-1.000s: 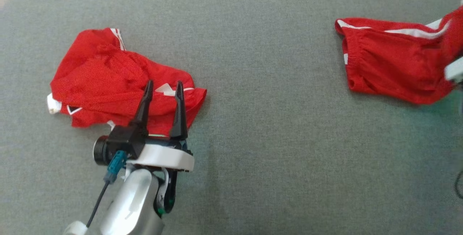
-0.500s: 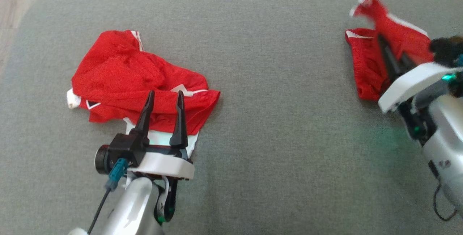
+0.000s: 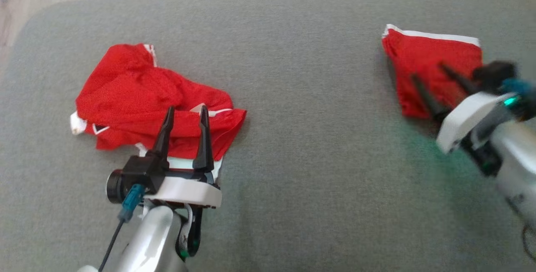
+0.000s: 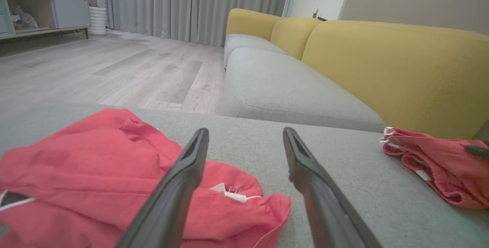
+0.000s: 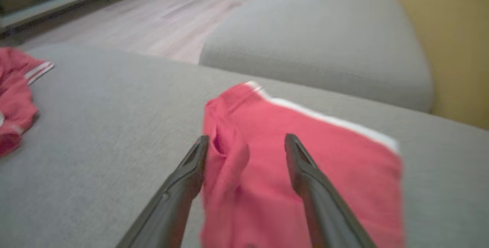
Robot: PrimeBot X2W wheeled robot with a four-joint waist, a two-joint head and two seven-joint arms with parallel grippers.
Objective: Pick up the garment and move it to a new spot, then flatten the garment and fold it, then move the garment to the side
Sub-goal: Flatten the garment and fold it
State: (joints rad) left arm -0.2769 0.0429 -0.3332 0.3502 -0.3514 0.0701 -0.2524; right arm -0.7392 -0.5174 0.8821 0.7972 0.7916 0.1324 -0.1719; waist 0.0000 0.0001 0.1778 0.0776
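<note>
On your grey cushion, the crumpled garment sits at nine o'clock. The folded garment at two o'clock has just been let go by your right gripper, so that fold looks done. Its fingers stand apart, pointing toward eleven over the cloth. Your left gripper hovers spread wide at the heap's near edge.

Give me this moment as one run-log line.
right gripper: open, over folded red garment | left gripper: open, over crumpled red garment | surface: grey cushion
</note>
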